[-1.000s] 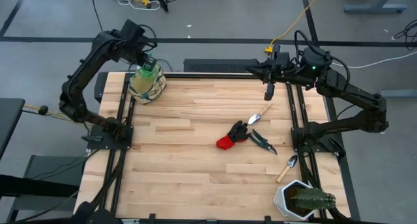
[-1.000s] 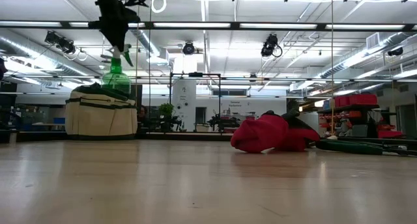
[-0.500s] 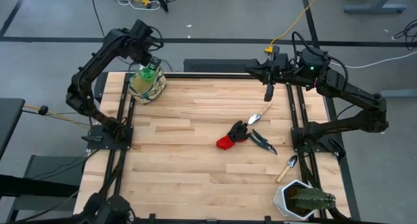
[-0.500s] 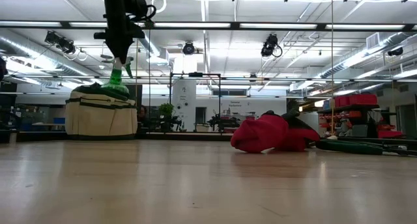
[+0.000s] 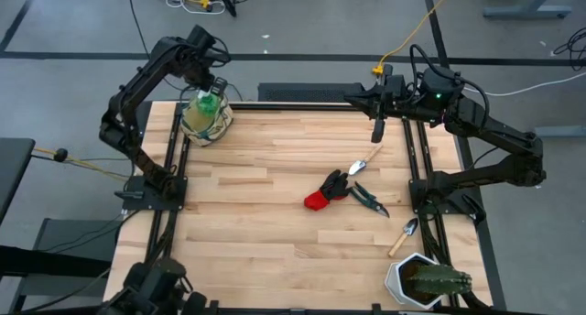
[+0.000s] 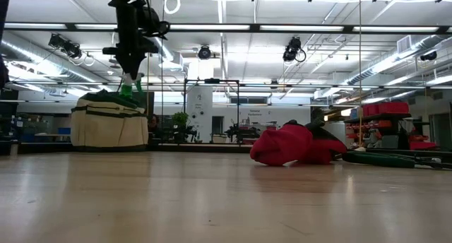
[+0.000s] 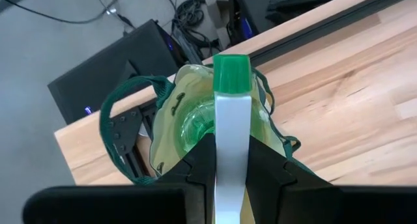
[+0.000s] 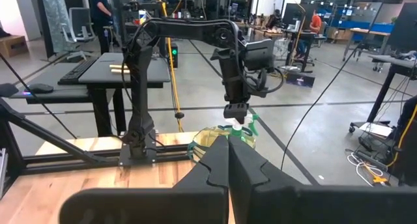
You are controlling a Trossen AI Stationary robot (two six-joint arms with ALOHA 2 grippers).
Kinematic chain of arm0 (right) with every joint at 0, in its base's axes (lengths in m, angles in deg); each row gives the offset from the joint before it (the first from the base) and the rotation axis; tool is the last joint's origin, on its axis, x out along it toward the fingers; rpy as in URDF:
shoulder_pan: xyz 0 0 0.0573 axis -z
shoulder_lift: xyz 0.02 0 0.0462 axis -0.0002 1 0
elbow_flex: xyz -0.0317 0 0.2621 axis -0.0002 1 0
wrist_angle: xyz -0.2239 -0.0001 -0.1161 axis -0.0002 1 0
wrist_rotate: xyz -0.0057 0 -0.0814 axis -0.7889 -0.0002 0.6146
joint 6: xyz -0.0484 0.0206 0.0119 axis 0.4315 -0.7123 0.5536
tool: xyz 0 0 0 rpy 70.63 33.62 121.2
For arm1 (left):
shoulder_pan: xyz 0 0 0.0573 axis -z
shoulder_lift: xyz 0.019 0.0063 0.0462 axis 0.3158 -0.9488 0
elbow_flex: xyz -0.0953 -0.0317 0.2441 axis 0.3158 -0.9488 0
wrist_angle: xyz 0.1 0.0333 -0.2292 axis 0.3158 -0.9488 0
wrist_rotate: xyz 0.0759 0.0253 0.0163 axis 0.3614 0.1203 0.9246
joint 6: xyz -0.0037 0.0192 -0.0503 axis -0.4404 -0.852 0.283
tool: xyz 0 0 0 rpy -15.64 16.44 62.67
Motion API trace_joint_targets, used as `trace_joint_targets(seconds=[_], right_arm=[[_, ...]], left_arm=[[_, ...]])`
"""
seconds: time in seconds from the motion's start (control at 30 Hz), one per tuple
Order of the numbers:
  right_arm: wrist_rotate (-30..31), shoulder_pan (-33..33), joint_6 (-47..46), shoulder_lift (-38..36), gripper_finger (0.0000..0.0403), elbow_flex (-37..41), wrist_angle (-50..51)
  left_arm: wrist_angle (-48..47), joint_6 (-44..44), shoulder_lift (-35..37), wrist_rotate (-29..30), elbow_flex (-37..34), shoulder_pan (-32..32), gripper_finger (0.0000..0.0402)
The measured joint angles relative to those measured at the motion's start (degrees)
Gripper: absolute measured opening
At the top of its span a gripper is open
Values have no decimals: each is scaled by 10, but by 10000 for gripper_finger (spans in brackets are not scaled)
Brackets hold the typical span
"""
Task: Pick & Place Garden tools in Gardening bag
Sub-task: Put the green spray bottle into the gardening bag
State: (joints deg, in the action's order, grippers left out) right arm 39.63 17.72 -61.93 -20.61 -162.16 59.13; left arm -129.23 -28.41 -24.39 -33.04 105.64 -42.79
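The beige gardening bag (image 5: 205,123) with green trim stands at the table's far left corner, also seen in the low view (image 6: 108,121) and the left wrist view (image 7: 163,129). My left gripper (image 5: 203,81) hangs over its mouth, shut on the green spray bottle (image 5: 210,103). The bottle's translucent body (image 7: 195,125) sits down inside the bag's opening. A red-and-black glove (image 5: 324,192), dark pruning shears (image 5: 369,198) and two wooden-handled trowels (image 5: 364,161) (image 5: 404,234) lie on the table's right half. My right gripper (image 5: 377,128) is shut, held level above the far right edge. My left gripper pinches the bottle's white spray head (image 7: 231,136) between its two fingers (image 7: 199,168), just behind the green nozzle cap (image 7: 231,73). The fingers come from above, pointing steeply down. The bottle hangs upright below them, its body inside the bag's mouth; whether it rests on the bag's floor is hidden.
A white pot with a green cactus (image 5: 425,280) stands at the near right corner. Black frame rails (image 5: 174,168) run along the table's left and right sides. Bare wood (image 5: 256,223) spans the middle and near left.
My left gripper has come down over the bag with the spray bottle. The bottle's body, which stood above the rim a second ago, has sunk into the bag's mouth, staying upright. The gripper is still shut on it.
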Motion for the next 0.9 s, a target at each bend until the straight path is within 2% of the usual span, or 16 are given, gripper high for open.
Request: trace_joint_targets(seconds=[0.9], right_arm=[[-2,0,0,0,0,0,0]], left_arm=[[7,25,-7,-48,0,-65,69]])
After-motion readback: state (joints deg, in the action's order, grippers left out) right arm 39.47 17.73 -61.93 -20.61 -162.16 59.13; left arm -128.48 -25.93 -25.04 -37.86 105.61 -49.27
